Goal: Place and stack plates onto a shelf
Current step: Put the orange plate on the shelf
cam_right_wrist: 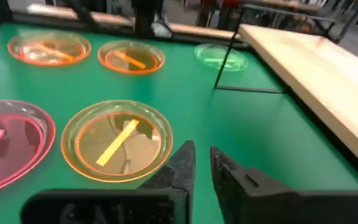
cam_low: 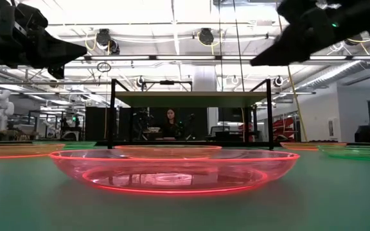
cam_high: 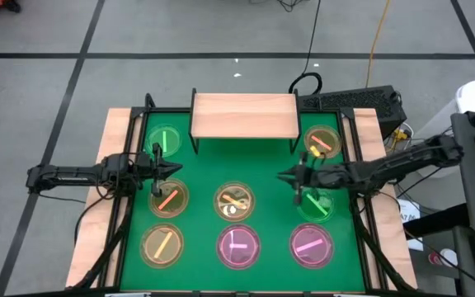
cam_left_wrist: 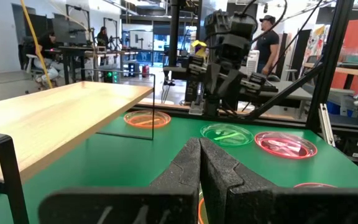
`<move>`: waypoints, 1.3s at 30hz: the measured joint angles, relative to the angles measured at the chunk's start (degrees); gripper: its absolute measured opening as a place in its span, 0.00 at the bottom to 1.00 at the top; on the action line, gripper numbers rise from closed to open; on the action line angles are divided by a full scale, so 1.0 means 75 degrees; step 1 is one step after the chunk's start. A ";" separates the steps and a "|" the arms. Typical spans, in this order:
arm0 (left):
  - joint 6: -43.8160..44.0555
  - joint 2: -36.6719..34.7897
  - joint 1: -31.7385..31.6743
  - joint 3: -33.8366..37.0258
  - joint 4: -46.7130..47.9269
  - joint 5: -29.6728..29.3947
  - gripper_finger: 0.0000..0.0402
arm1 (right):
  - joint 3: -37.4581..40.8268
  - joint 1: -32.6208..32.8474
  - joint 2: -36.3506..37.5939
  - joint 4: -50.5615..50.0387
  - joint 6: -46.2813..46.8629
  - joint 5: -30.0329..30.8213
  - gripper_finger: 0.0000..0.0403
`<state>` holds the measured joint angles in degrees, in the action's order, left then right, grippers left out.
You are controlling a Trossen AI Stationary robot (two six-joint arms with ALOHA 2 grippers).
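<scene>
Eight plates (cam_high: 237, 247) lie on the green table (cam_high: 270, 169).

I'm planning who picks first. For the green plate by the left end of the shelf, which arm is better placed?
Probably the left. The left gripper hangs right beside that green plate, jaws shut, while the right gripper sits across the table near another green plate. The shelf is bare.

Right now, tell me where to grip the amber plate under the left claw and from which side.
Grip the amber plate by its raised rim, coming straight down from above. It lies flat on the table, shallow and thin-walled, so only the edge offers a pinch. The left claw hangs just above its far edge.
</scene>
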<state>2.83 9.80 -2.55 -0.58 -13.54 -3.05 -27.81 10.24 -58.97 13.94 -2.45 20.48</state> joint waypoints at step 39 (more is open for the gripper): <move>0.0000 0.0000 0.0003 0.0000 -0.0003 0.0000 0.01 | -0.1350 0.0699 -0.5733 0.2215 -0.2375 -0.0914 0.42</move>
<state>2.83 9.80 -2.53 -0.58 -13.56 -3.05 -37.93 15.49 -101.97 30.55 -20.27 13.63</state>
